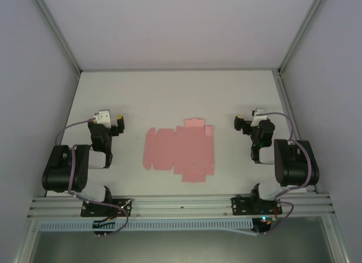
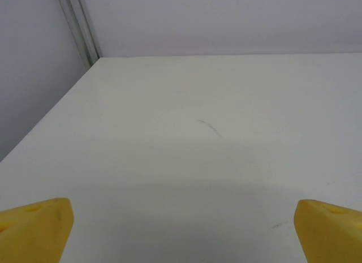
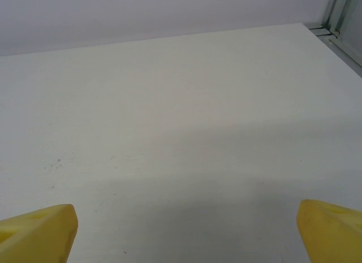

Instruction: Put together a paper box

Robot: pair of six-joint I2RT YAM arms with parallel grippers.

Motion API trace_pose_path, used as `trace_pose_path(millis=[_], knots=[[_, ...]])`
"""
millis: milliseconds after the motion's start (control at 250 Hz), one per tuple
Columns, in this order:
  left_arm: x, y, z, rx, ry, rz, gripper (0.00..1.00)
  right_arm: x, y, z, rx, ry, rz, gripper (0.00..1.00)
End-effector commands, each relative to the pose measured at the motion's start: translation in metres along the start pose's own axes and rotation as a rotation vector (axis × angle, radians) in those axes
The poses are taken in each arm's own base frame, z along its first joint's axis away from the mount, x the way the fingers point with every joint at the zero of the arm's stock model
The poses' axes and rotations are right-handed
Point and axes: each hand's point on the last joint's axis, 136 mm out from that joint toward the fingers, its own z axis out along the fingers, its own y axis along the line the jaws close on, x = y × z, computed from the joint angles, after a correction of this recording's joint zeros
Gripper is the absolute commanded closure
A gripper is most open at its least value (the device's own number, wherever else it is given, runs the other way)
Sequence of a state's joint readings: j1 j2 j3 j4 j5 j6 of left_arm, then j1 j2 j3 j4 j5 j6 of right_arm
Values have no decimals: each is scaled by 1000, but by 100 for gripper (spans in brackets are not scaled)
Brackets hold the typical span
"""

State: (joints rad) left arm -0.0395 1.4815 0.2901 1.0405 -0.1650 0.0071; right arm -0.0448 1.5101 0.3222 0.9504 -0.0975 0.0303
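Observation:
The paper box (image 1: pixel 178 149) is a flat pale pink die-cut sheet with flaps and tabs, lying unfolded in the middle of the white table (image 1: pixel 169 93) in the top view. My left gripper (image 1: pixel 119 123) hovers to the sheet's left, apart from it, jaws open. My right gripper (image 1: pixel 239 123) stands to the sheet's right, also open and apart from it. In the left wrist view the gripper (image 2: pixel 182 235) has its yellow fingertips (image 2: pixel 35 229) spread wide over bare table. The right wrist view has the gripper (image 3: pixel 186 235) likewise wide, yellow fingertips (image 3: pixel 37 232) holding nothing.
Grey walls enclose the table on the left, right and back, with aluminium posts (image 1: pixel 56 31) at the back corners. An aluminium rail (image 1: pixel 181 205) carrying both arm bases runs along the near edge. Bare table lies beyond the sheet.

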Motion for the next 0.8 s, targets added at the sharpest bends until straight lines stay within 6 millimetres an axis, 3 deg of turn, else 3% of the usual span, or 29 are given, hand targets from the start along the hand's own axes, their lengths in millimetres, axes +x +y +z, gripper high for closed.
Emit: trace_pose_path(millis=[0,180,268,447,551,795], knots=[[-25,3,-3,-20,15,-26,0,-36,1,-8,22,-38,8,0],[-42,-8,-17,26,124,-128,0,-68,9,-29,33,-8,50,0],[-51,-20,-25,59,194,-184,0,-71,21,-34,24,66,71,0],[-63,-67,-51,210,325,-256,0,-66,68,-41,-27,235,93,5],[-47,-88,-62,248,462,-303,0,-50,99,-45,-67,354,97,7],[19,-141,-84,370,731,-280,0,-3,178,-50,-233,583,125,23]])
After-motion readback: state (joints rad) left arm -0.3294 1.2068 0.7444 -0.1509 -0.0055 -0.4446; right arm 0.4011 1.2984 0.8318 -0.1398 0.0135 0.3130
